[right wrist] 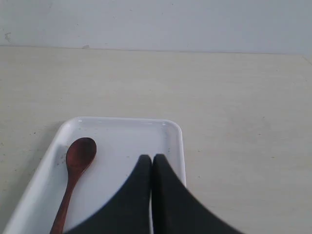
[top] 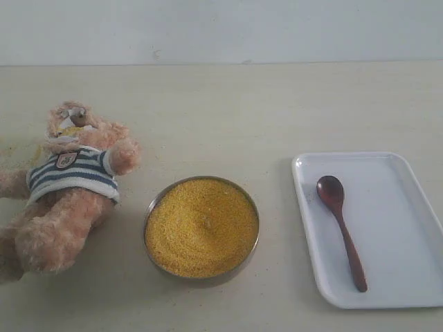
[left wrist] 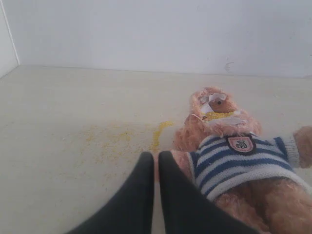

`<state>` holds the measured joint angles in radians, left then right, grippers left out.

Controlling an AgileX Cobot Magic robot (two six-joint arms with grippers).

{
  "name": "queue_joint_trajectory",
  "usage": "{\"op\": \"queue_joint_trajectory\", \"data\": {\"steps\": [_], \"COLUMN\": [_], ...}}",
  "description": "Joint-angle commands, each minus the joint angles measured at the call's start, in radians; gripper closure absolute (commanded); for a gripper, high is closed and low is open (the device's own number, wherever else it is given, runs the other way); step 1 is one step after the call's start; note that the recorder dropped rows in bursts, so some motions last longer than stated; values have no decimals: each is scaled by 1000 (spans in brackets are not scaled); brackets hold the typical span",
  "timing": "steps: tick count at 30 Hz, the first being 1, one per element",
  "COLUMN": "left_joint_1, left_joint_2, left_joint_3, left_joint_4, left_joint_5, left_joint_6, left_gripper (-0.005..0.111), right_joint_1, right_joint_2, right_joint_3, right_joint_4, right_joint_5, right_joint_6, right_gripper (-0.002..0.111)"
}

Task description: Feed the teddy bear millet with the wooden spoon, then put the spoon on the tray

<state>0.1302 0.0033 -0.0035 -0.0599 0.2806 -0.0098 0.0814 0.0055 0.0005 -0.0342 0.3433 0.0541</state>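
Observation:
The teddy bear (top: 66, 187) lies on its back at the table's left, striped shirt up, with yellow grains on its muzzle (left wrist: 218, 116). Millet (top: 201, 225) fills the metal bowl (top: 151, 211) in the middle. The wooden spoon (top: 341, 228) rests inside the white tray (top: 401, 290) on the right, bowl end toward the far side. Neither gripper shows in the exterior view. My left gripper (left wrist: 156, 158) is shut and empty, held high and back from the bear (left wrist: 243, 161). My right gripper (right wrist: 151, 159) is shut and empty, held high on the near side of the tray (right wrist: 173, 127), with the spoon (right wrist: 75, 168) off to one side.
Spilled millet grains (left wrist: 158, 134) are scattered on the table beside the bear's head. A pale wall (top: 221, 28) closes off the back of the table.

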Motion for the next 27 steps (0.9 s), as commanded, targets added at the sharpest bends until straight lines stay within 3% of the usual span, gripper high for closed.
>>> {"op": "queue_joint_trajectory", "data": {"steps": [1,20,23,27], "left_joint_1": [5,5,5,5], "left_joint_2": [-3,-3,-3,-3], "left_joint_3": [3,3,3,3], "left_joint_4": [-10,26,-15,-206], "left_joint_5": [-11,-54,-174,-477], "left_joint_6": [2,2,-10,-191], "left_gripper": [101,101,101,101], "right_joint_1": [-3,-3,-3,-3], "right_joint_2": [-6,-6,-6,-6], "right_joint_3": [-1,-1,-1,-1], "right_joint_4": [1,1,1,1], "right_joint_5": [-4,-4,-4,-4], "right_joint_6": [-2,-2,-2,-2], "right_gripper": [108,108,108,108]}}
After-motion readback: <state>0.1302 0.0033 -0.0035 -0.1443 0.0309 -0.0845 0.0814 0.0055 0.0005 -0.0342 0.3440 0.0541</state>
